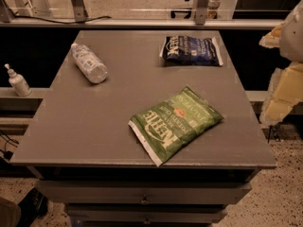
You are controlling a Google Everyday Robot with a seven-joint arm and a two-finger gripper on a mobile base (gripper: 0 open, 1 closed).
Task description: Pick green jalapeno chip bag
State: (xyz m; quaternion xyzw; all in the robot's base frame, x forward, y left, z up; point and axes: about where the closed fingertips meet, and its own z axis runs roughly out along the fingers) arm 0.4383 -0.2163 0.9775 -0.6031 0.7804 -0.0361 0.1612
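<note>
The green jalapeno chip bag lies flat on the grey table, near the front edge and right of centre. It is crinkly green foil with white "Kettle" lettering and white edge seams. My gripper shows as pale yellow and white parts at the right edge of the view. It is beyond the table's right side, above and to the right of the bag and well apart from it. It holds nothing that I can see.
A dark blue chip bag lies at the back right of the table. A clear plastic bottle lies on its side at the back left. A small pump bottle stands on a ledge left of the table. Drawers sit below the top.
</note>
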